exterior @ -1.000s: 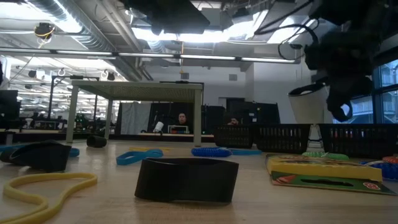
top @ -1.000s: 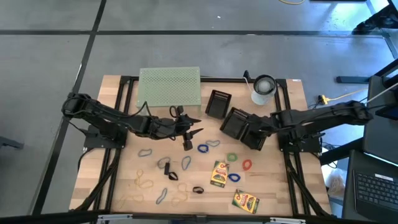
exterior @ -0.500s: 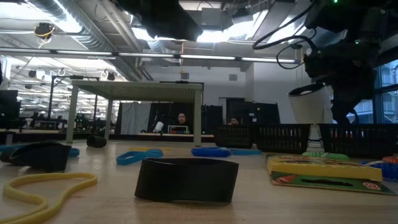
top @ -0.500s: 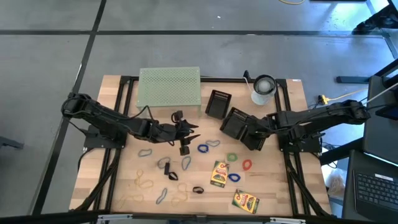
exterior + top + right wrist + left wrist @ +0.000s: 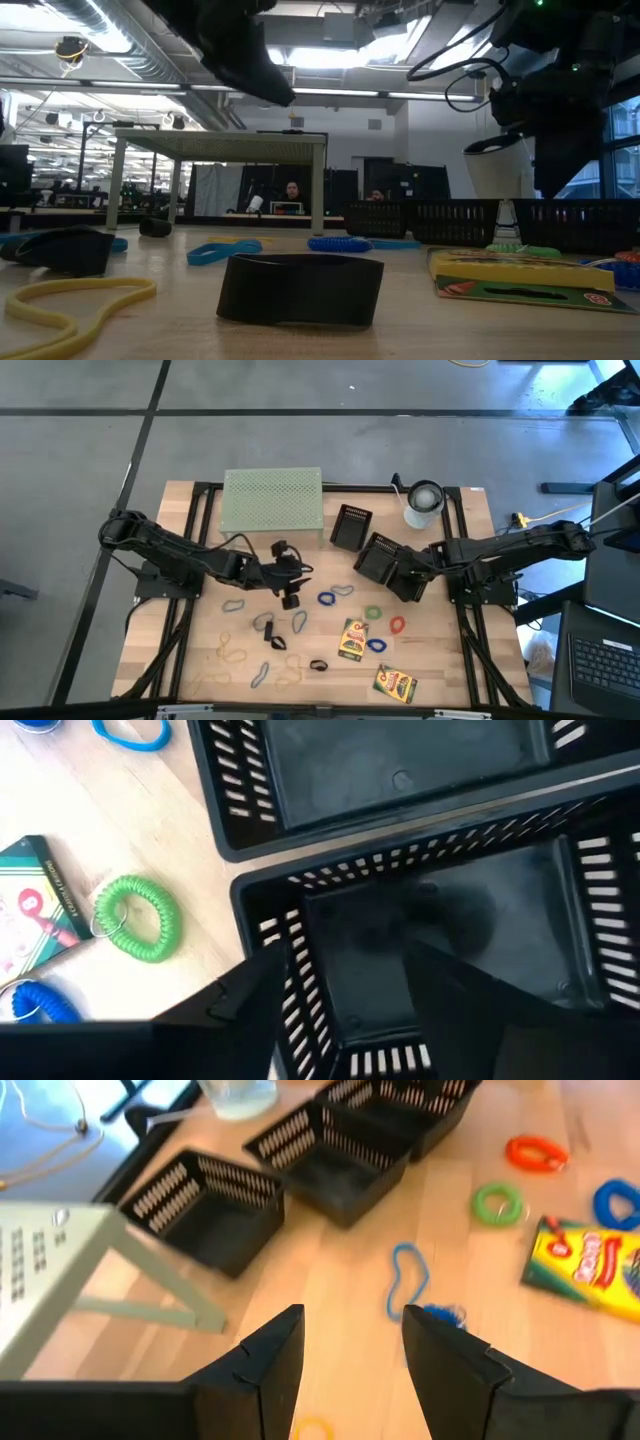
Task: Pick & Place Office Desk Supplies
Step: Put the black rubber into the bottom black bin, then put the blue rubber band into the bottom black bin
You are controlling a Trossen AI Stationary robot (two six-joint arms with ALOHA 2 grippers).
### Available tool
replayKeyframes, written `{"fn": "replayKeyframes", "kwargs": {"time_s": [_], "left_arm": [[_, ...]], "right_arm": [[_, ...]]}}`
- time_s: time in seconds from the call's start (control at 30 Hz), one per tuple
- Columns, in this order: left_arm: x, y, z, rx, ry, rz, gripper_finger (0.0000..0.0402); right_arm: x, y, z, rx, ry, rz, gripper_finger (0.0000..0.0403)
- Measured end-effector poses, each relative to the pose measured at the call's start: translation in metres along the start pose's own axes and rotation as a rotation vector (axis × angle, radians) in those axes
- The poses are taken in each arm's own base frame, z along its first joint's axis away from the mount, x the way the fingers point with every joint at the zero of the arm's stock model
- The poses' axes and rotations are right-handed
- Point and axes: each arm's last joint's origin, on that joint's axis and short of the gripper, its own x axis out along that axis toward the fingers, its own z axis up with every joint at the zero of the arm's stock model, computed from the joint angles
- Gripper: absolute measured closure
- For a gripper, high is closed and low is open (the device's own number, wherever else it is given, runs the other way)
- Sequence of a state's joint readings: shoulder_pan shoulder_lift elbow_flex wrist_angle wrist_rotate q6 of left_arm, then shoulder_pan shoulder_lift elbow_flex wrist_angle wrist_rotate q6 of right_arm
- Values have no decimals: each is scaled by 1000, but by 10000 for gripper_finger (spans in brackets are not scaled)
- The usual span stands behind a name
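The left gripper (image 5: 291,592) hovers over the middle of the table (image 5: 440,660), just in front of the pale green perforated rack (image 5: 272,499). Its fingers (image 5: 268,1365) are spread apart with nothing between them; bare wood shows in the gap.

The right gripper (image 5: 405,573) hangs over the nearer of two joined black slotted baskets (image 5: 420,950); a third black basket (image 5: 350,526) stands apart beside the rack. The right fingers look parted over the basket floor, with nothing gripped, though they show only as dark shapes.

The supplies lie loose on the table in front of the arms. A blue rubber band (image 5: 404,1279) lies just ahead of the left gripper, near a green coiled band (image 5: 137,919) and a red coiled band (image 5: 535,1152). Two yellow-green crayon boxes (image 5: 352,639) lie farther forward; red lettering shows on the nearer one's face, but it is too blurred to read with any certainty. Tan bands (image 5: 230,653) and small black bands (image 5: 319,665) are scattered toward the front left. A white cup (image 5: 424,503) stands at the back right corner.
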State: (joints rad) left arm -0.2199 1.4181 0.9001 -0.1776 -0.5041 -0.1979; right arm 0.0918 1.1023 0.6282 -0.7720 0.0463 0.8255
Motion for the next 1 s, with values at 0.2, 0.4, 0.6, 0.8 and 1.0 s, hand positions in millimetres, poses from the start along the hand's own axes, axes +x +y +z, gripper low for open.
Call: {"fn": "replayKeyframes", "kwargs": {"time_s": [0.2,0.4,0.6,0.8,1.0], "left_arm": [[0,0,-2,0,16,3,237],[0,1,-2,4,23,5,237],[0,2,-7,14,66,41,237],[-1,3,-13,-3,110,54,237],[-2,3,-15,3,131,60,237]], "right_arm": [[-20,9,12,5,30,76,170],[-47,35,38,-156,-254,188,180],[-35,58,51,-392,-471,277,189],[-3,76,57,-563,-473,239,190],[39,84,61,-651,-375,179,190]]}}
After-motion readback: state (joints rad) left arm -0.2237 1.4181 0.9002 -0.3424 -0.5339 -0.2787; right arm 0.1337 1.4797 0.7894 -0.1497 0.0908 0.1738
